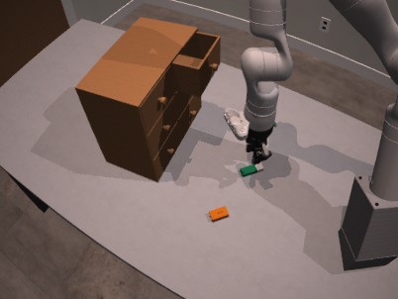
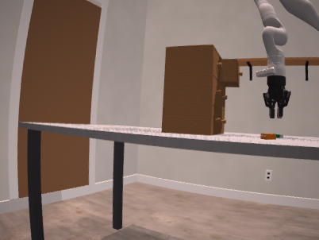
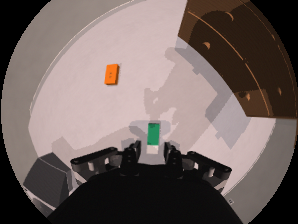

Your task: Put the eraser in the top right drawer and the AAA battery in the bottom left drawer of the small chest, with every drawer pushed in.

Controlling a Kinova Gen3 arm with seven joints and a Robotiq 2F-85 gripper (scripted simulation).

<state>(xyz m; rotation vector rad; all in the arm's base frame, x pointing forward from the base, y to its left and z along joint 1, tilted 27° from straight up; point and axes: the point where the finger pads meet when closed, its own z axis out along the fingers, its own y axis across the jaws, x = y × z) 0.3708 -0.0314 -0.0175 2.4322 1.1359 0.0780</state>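
We see a dim, brownish scene, with dark shadows of the arm (image 1: 260, 106) and chest (image 1: 119, 64) across the pale tabletop (image 1: 134, 218). Our wrist view bends straight edges and blackens at its corners; small details look soft and slightly blocky.
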